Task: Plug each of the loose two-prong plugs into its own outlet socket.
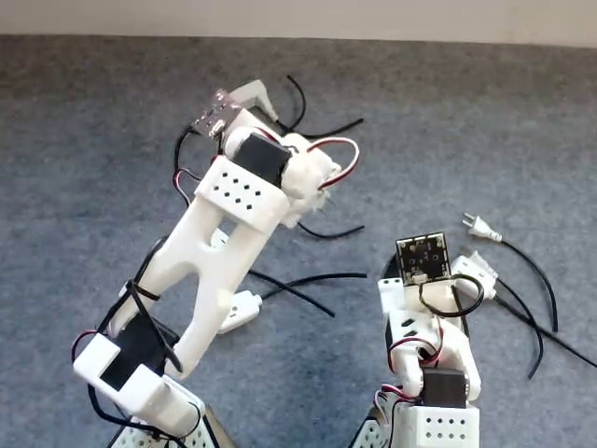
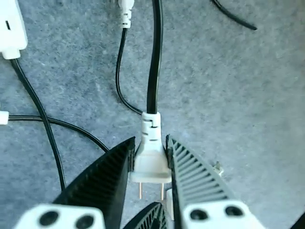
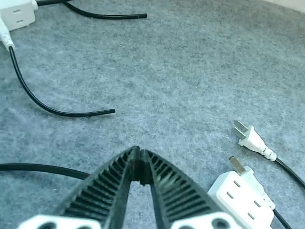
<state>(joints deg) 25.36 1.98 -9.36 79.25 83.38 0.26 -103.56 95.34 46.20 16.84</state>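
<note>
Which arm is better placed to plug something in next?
Left, probably. The left pincer is shut on a white plug; the right pincer is shut and empty, with a loose plug and an outlet block lying near it.

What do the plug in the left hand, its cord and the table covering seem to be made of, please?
Plug: smooth white moulded plastic, probably, with shiny metal prongs. Cord: black, smooth, faint sheen, likely rubber or vinyl. Table covering: grey, matte, fuzzy fibres, seemingly felt or short-pile carpet.
</note>
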